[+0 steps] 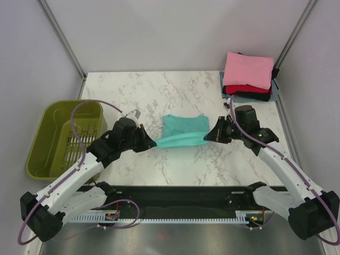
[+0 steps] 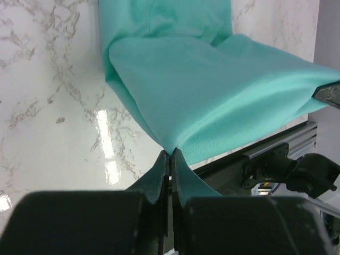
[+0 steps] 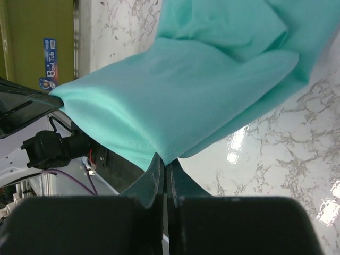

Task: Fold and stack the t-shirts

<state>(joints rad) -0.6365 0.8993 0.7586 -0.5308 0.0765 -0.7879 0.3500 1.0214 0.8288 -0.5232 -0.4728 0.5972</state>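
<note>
The teal t-shirt (image 1: 183,130) lies near the middle of the marble surface (image 1: 154,90). Its far part rests flat on the stone, while its near edge is raised and drawn taut between the two arms. The left claw (image 1: 150,142) is clamped on the shirt's near-left corner. In the left wrist view its fingers (image 2: 159,175) meet, with only a thin pinch of teal cloth between the tips. The right claw (image 1: 209,136) is clamped in the same way on the near-right corner, and the right wrist view shows its tips pressed together on a fold of the fabric. Between the two claws the lifted cloth is doubled over, one layer draping back toward the flat part. At the far right corner of the surface sits a stack of folded t-shirts (image 1: 249,85): a pink shirt (image 1: 248,69) on top, a red shirt (image 1: 241,89) under it, then a black shirt (image 1: 257,96), and a grey-blue shirt (image 1: 222,85) at the bottom. An olive-green basket (image 1: 40,143) stands at the left edge of the surface, beside the left arm and well apart from the teal t-shirt
</note>
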